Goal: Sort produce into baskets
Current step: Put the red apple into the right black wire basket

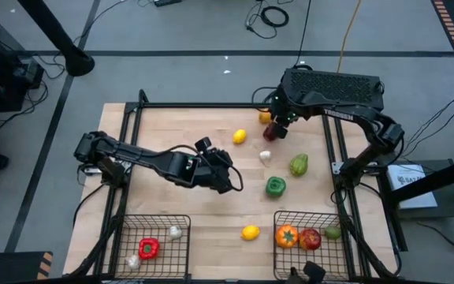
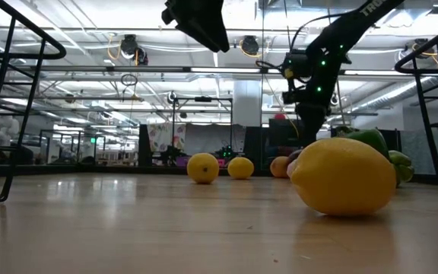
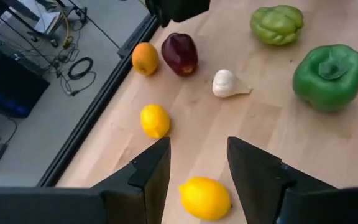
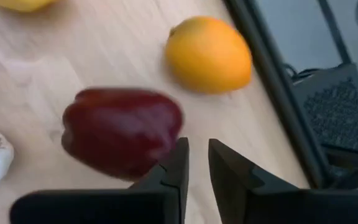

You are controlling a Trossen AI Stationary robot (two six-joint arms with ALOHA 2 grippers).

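Observation:
My left gripper [image 1: 233,183] [image 3: 197,146] hangs open above the table's middle. A lemon [image 3: 205,198] lies on the wood below its fingers, untouched. My right gripper [image 1: 280,125] [image 4: 196,146] points down at the far side, its fingers a narrow gap apart with nothing between them. Right beside it lie a dark red pepper [image 4: 122,130] and an orange [image 4: 209,54]. Another lemon [image 1: 240,136], a garlic bulb [image 1: 265,156], a pale green pepper [image 1: 299,164] and a green pepper [image 1: 275,185] lie loose nearby. Two black wire baskets [image 1: 181,221] [image 1: 278,217] stand at the near edge. My right gripper has one fingertip [image 4: 180,152] at the dark red pepper's end [image 4: 166,134], coming from above. Whether it touches the pepper, I cannot tell. The pepper lies on the table.
The left basket holds a red pepper [image 1: 148,248] and two garlic bulbs [image 1: 175,232]. The right basket holds an orange tomato [image 1: 287,235], a red apple [image 1: 310,238] and a green piece [image 1: 333,232]. A lemon [image 1: 250,232] lies between the baskets. The black table frame [image 1: 211,106] borders the wood.

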